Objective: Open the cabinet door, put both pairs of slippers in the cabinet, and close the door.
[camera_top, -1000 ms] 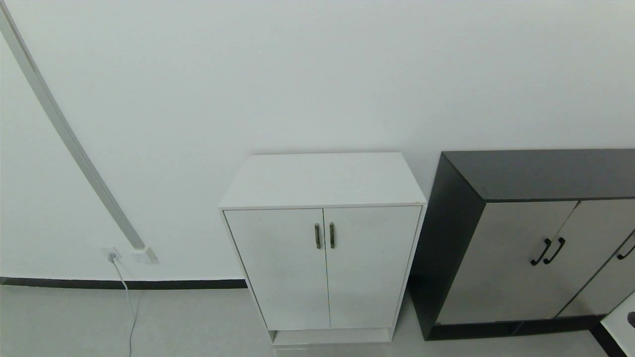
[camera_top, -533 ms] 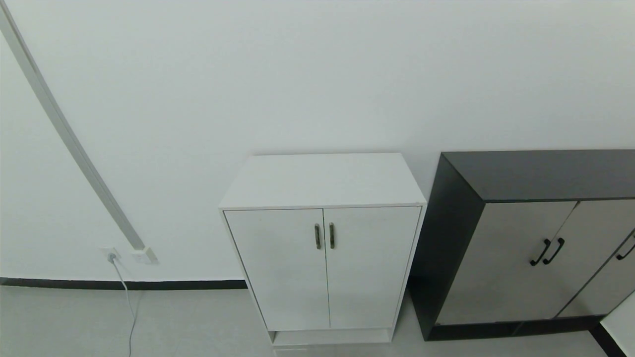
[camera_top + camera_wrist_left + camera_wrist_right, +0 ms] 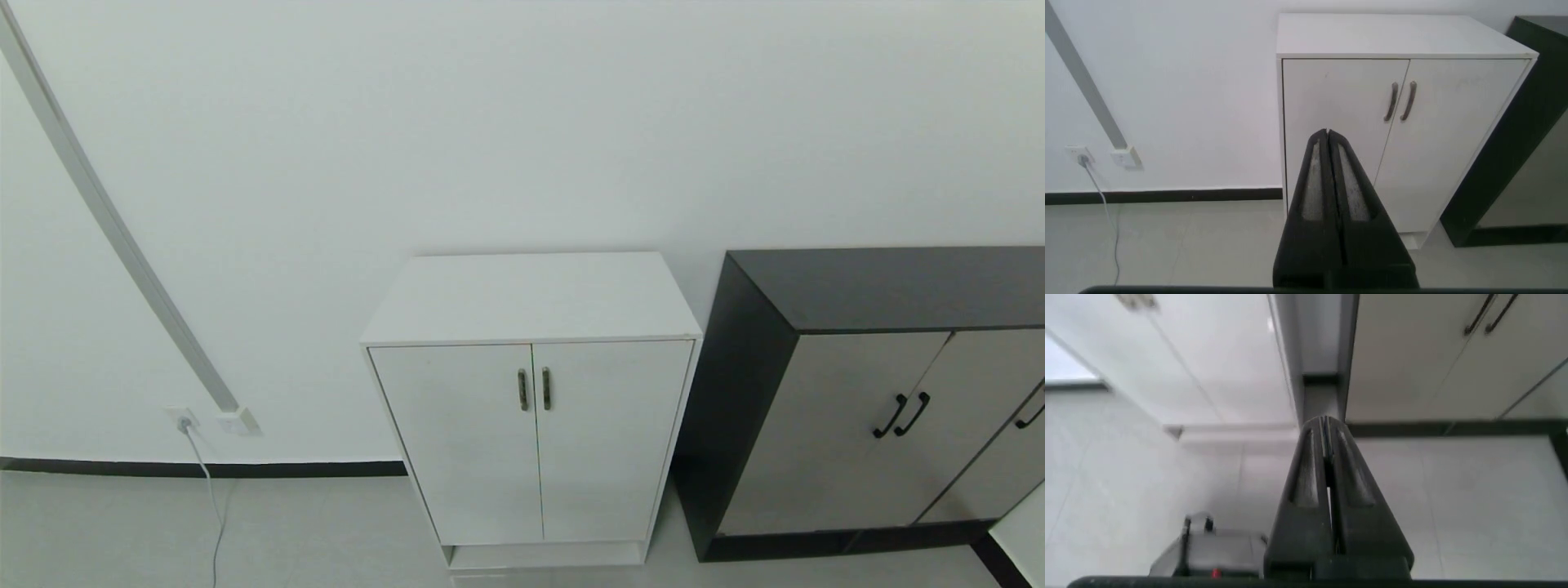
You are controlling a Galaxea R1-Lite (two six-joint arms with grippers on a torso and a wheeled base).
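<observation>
Both the left gripper (image 3: 1327, 133) and right gripper (image 3: 1327, 421), clenched, hang short of the cabinet (image 3: 531, 445).

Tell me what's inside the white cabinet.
The inside is hidden: both doors of the white cabinet are shut, with the handles side by side at the middle.

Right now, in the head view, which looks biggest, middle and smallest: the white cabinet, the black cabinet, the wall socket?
1-2. The black cabinet and the white cabinet: about alike; the black one runs off the picture's edge, so no ranking.
3. The wall socket: far smallest.
</observation>
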